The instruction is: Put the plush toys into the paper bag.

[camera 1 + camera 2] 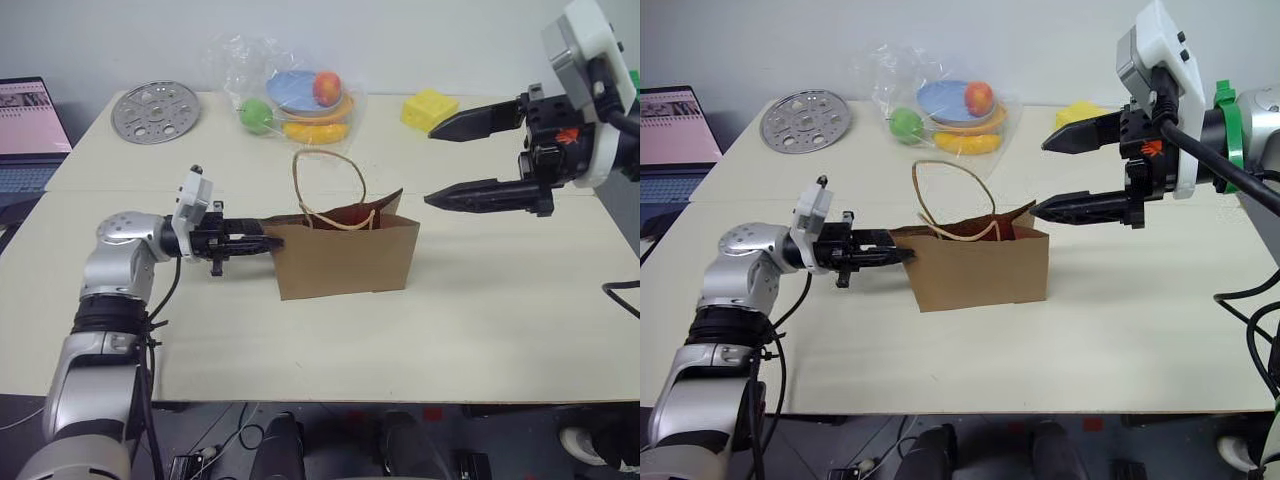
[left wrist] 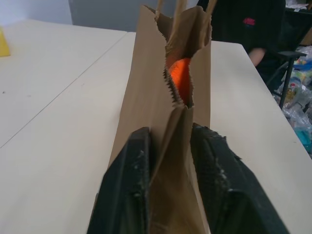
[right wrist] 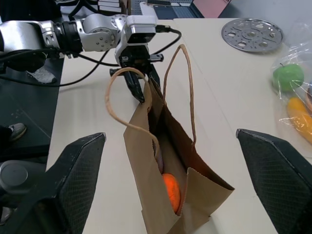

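Note:
The brown paper bag [image 1: 345,260] stands upright in the middle of the table, its loop handles [image 1: 330,190] sticking up. An orange plush toy [image 3: 170,190] lies inside it, also glimpsed through the bag's mouth as an orange patch [image 2: 178,78]. My left gripper [image 1: 272,240] reaches in level from the left. Its fingers [image 2: 131,180] are closed on the bag's end fold, with paper pinched between them. My right gripper [image 1: 428,166] hovers above and to the right of the bag, wide open and holding nothing.
At the back of the table lie a clear plastic bag of fruit [image 1: 300,95], a yellow block [image 1: 430,108] and a perforated metal disc [image 1: 155,110]. A laptop [image 1: 30,125] sits off the left edge. A person in dark clothes [image 2: 248,24] stands beyond the table.

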Controlling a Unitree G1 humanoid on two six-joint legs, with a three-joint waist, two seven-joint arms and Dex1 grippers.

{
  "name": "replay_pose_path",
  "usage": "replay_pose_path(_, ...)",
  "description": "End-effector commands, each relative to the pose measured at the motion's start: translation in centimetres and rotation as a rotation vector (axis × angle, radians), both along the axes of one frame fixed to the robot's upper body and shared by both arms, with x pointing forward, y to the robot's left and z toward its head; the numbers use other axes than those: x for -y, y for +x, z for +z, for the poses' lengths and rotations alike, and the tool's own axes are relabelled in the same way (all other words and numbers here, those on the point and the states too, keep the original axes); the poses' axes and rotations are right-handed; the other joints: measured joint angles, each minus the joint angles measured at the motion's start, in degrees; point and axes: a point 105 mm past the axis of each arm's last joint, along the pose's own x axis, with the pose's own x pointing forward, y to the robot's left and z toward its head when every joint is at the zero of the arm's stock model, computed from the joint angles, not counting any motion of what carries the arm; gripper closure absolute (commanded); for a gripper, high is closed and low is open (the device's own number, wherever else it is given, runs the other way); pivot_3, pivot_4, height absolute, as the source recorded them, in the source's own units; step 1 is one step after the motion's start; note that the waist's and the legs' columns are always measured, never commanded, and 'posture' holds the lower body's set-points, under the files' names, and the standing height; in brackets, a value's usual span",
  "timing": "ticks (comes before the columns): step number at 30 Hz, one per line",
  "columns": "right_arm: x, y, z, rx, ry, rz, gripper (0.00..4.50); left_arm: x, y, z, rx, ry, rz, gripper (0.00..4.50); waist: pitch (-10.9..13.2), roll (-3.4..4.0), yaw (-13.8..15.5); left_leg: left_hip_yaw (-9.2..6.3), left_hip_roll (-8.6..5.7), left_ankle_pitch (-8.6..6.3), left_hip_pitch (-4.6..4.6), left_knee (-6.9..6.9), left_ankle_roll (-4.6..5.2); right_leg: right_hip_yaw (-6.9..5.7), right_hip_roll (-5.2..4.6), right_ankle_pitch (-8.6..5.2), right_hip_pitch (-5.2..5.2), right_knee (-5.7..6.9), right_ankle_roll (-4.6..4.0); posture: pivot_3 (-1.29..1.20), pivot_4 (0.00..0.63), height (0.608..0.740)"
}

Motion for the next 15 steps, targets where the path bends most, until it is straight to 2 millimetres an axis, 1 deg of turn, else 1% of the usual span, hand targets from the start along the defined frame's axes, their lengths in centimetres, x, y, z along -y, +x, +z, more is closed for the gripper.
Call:
replay_pose_path(1, 0.7, 0.1, 0.6, 0.036, 0.024, -0.015, 0.00, -1.6, -0.2, 4.7, 0.112, -0.034, 0.088, 1.65, 0.0, 0.00, 0.0, 0.00, 0.00, 0.00, 0.00, 0.00, 0.00, 0.00, 0.00, 0.00, 0.00, 0.00, 0.00, 0.00, 0.150, 0.740)
replay_pose_path(3, 1.4, 0.3, 0.5, 0.021, 0.040, -0.041, 0.00, -2.8, -0.5, 6.4, 0.128, -0.052, 0.154, 1.10, 0.0, 0.00, -0.1, 0.02, 0.00, 0.00, -0.01, 0.00, 0.00, 0.01, 0.00, 0.00, 0.00, 0.00, 0.00, 0.00, 0.150, 0.740)
replay_pose_path(4, 2.4, 0.9, 0.2, 0.023, 0.042, -0.079, 0.00, -3.6, -0.7, 7.3, 0.144, -0.018, 0.226, 0.75, 0.0, 0.00, -0.1, 0.01, 0.01, 0.00, 0.00, 0.00, 0.00, 0.01, 0.00, 0.00, 0.00, 0.00, 0.00, 0.00, 0.150, 0.740)
replay_pose_path(6, 3.5, 1.4, -0.2, 0.030, 0.036, -0.120, 0.00, -4.3, -0.9, 8.1, 0.161, 0.028, 0.309, 0.17, 0.0, -0.01, 0.0, 0.00, 0.01, 0.00, -0.01, -0.02, 0.00, 0.00, 0.00, 0.00, 0.00, -0.02, 0.00, 0.00, 0.150, 0.740)
replay_pose_path(7, 3.8, 1.5, -0.3, 0.033, 0.034, -0.127, 0.00, -4.4, -1.0, 8.2, 0.162, 0.038, 0.327, 0.06, 0.0, 0.00, 0.0, 0.03, 0.01, 0.00, -0.01, -0.02, 0.00, 0.02, -0.01, 0.00, 0.00, -0.02, 0.01, 0.00, 0.150, 0.740)
replay_pose_path(8, 4.2, 1.8, -0.6, 0.034, 0.034, -0.143, 0.00, -4.5, -0.9, 8.1, 0.177, 0.090, 0.359, 0.06, 0.0, 0.04, 0.0, 0.05, 0.01, 0.00, -0.01, -0.02, 0.00, 0.03, -0.02, -0.01, 0.00, -0.03, 0.01, 0.00, 0.150, 0.740)
replay_pose_path(10, 5.7, 2.8, -2.0, 0.019, 0.047, -0.207, 0.00, -4.0, -1.8, 8.8, 0.204, 0.175, 0.327, 0.06, 0.0, 0.00, 0.2, 0.05, 0.01, 0.00, 0.01, -0.02, 0.00, 0.03, -0.02, -0.01, 0.00, -0.01, 0.01, 0.00, 0.150, 0.740)
replay_pose_path(11, 6.1, 3.0, -2.6, 0.010, 0.050, -0.218, 0.00, -3.9, -1.7, 9.0, 0.222, 0.214, 0.329, 0.06, 0.0, -0.01, 0.3, -0.02, 0.03, 0.00, 0.01, 0.00, 0.00, -0.03, 0.01, -0.01, 0.04, -0.01, 0.01, 0.00, 0.150, 0.740)
replay_pose_path(13, 6.3, 3.1, -3.2, 0.006, 0.051, -0.213, 0.00, -3.8, -1.6, 9.1, 0.237, 0.232, 0.327, 0.06, 0.0, 0.02, 0.4, 0.04, 0.00, 0.00, 0.00, 0.03, -0.01, 0.01, -0.01, 0.00, 0.04, -0.02, 0.01, 0.00, 0.150, 0.740)
replay_pose_path(15, 6.1, 3.0, -3.3, 0.010, 0.050, -0.204, 0.00, -3.9, -1.6, 9.2, 0.238, 0.225, 0.318, 0.06, 0.1, 0.08, 0.3, 0.09, 0.00, 0.00, 0.00, 0.12, -0.01, 0.05, -0.01, 0.00, 0.03, 0.02, 0.01, 0.00, 0.150, 0.740)
